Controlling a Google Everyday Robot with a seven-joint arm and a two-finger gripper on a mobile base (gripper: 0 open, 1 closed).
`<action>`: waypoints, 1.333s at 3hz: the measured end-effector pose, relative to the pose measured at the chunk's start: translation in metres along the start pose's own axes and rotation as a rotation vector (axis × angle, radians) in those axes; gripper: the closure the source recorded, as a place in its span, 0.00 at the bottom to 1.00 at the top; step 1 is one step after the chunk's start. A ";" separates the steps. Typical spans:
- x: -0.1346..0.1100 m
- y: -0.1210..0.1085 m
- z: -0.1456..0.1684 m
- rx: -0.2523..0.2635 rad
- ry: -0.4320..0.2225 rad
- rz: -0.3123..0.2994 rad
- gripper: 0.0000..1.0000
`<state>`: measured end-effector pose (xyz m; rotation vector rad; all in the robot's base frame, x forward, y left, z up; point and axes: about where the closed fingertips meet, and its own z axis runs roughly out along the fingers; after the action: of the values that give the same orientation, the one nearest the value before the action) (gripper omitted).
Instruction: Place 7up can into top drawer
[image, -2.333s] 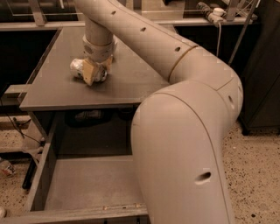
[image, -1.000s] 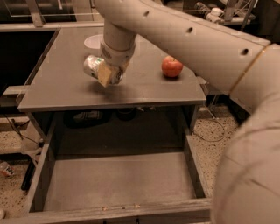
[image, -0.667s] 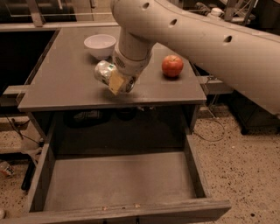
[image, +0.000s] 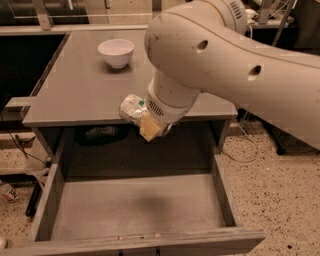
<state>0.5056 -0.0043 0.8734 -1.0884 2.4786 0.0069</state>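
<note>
My gripper (image: 142, 120) is shut on the 7up can (image: 132, 108), a silvery-white can with green marks, held on its side. It hangs in the air just past the front edge of the tabletop (image: 85, 90), above the back of the open top drawer (image: 135, 210). The drawer is pulled out wide, and its grey floor shows nothing lying in it. My large cream arm (image: 225, 65) fills the upper right and hides the right part of the table.
A white bowl (image: 116, 52) stands at the back of the tabletop. The drawer's low side walls (image: 47, 195) and front panel (image: 140, 243) frame the tray. Speckled floor (image: 280, 190) lies to the right.
My gripper has carried the can forward and to the right, from over the tabletop to beyond its front edge, above the open drawer. The red apple is now hidden behind my arm.
</note>
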 end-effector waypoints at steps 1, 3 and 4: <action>0.000 0.000 0.000 0.000 0.000 0.000 1.00; 0.045 0.035 0.029 -0.061 0.069 0.122 1.00; 0.074 0.062 0.069 -0.138 0.136 0.185 1.00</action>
<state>0.4441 -0.0010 0.7716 -0.9365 2.7283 0.1667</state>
